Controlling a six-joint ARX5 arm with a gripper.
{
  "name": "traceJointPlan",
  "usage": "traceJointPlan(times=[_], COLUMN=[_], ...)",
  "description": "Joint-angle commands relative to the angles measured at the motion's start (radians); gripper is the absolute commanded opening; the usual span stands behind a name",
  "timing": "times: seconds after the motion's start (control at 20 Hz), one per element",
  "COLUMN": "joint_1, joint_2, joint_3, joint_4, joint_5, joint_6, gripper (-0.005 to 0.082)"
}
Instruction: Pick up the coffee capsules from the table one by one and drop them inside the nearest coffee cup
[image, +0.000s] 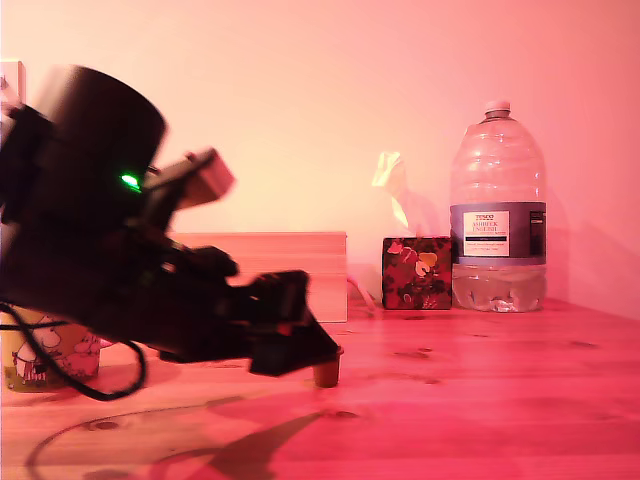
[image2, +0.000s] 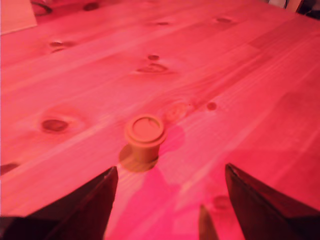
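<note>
At the exterior view's far left, the coffee cup (image: 45, 355) stood on the table (image: 480, 400), partly hidden behind the dark arm and a looping black cable (image: 75, 380). The arm filled most of that side, with a green light (image: 130, 181) glowing on its body, and it reached low across the table toward the middle. The hand (image: 310, 352) hung close above the wood, its tip just beside the coffee capsule (image: 326, 372) and seemingly touching or overlapping the capsule's rim, though the blur left that unsure.

In the wrist view the two dark fingers (image2: 90, 200) stood wide apart and held nothing. The capsule (image2: 144, 137) stood upright on the table (image2: 250, 75) ahead of the gap between them, wide rim uppermost, clear of both tips.

Behind the hand in the exterior view lay a pale wooden box (image: 290, 265). Further right sat a small floral-patterned box (image: 417, 273), and just beside it a large clear water bottle (image: 497, 215) against the wall.
</note>
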Motion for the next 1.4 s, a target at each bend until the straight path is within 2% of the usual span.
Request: traceJointPlan(times=[0.0,0.3,0.4,0.5,1.1,1.2,1.35], joint_1=[-0.003,-0.003,-0.002,0.001,0.005,0.005,0.005], joint_2=[0.037,0.09,0.092,0.097,0.158,0.158,0.158], joint_3=[0.016,0.092,0.121,0.147,0.191,0.191,0.191], joint_4=[0.006,-0.046,-0.091,-0.128,-0.142,-0.143,-0.143], joint_5=[-0.01,-0.014,-0.018,-0.023,-0.023,-0.035,-0.04], joint_6=[-0.005,-0.005,-0.015,-0.048,-0.077,-0.076,-0.075], gripper=[0.0627,0.0627,0.0626,0.0626,0.0618,0.0577,0.0423])
